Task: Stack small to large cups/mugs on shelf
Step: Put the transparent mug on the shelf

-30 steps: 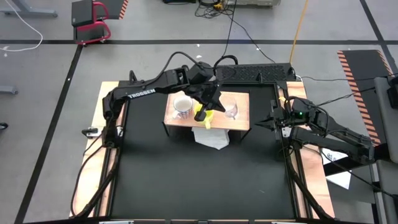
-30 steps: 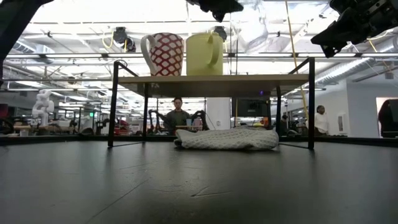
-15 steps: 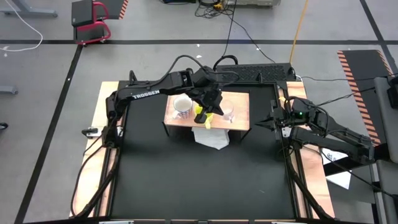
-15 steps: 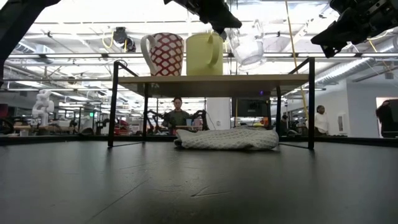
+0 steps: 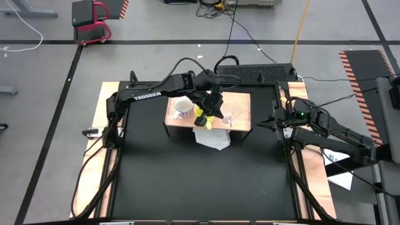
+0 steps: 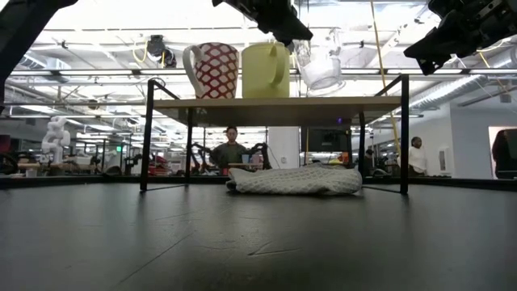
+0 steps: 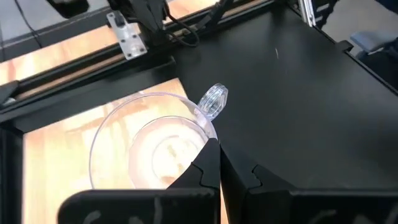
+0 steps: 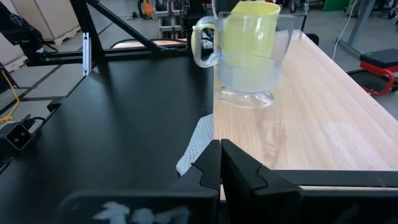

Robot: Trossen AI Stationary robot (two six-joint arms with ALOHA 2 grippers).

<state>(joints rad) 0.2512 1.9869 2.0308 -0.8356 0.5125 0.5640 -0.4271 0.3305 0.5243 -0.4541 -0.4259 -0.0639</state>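
Note:
The shelf stands at the table's far middle. On it rest, on their bases, a white mug with a red lattice pattern and, beside it, a yellow mug. My left gripper reaches over the shelf just right of the yellow mug and is shut on the clear glass cup, which hangs slightly above the shelf top. My right gripper waits shut at the table's right edge, touching nothing. My left gripper pinches the glass cup's rim between its two fingers, right beside the cup's handle. The fingers come from above, slanting down. The cup hangs below them, tilted, its base a little clear of the shelf top.
A white cloth lies on the black table under the shelf's near edge. The shelf's right part is bare wood. Light wooden strips run along both table sides. People are in the room beyond the table.
My left gripper has come down toward the shelf, staying shut on the glass cup. The cup has dropped a little, to just over the shelf top, next to the yellow mug. Both mugs stayed put.

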